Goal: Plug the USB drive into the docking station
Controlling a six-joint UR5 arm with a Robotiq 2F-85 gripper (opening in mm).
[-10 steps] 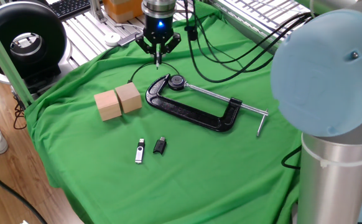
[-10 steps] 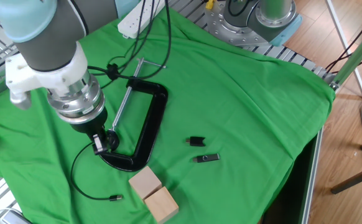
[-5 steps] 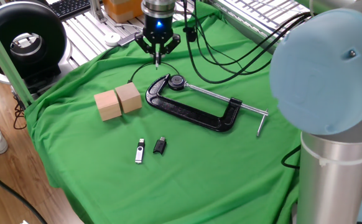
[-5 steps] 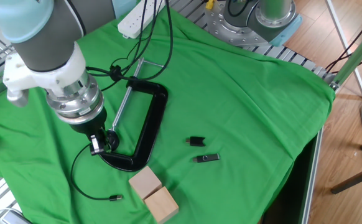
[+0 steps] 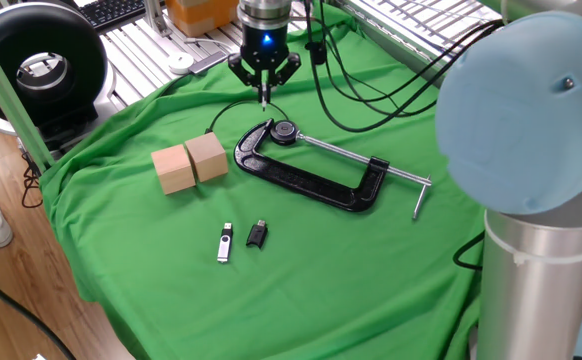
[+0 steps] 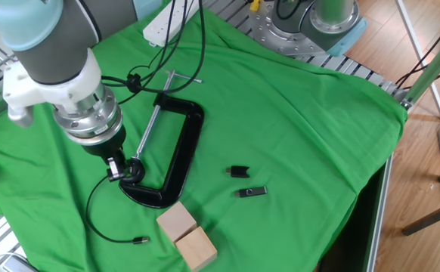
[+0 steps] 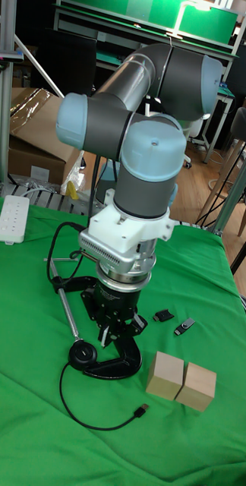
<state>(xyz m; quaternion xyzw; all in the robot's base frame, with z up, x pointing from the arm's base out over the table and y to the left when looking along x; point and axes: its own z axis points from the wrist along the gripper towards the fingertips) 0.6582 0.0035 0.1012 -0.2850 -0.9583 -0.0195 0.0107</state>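
Lying well apart from the gripper (image 5: 264, 97): USB drive (image 5: 225, 242).

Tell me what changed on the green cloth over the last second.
Only the arm moved. The pincer slid sideways, to the right in one fixed view, and now hangs near the round docking station held in the black metal C-clamp. It took hold of nothing. The silver and black USB drive, the small black adapter, the two wooden blocks and the thin black cable lie as before.
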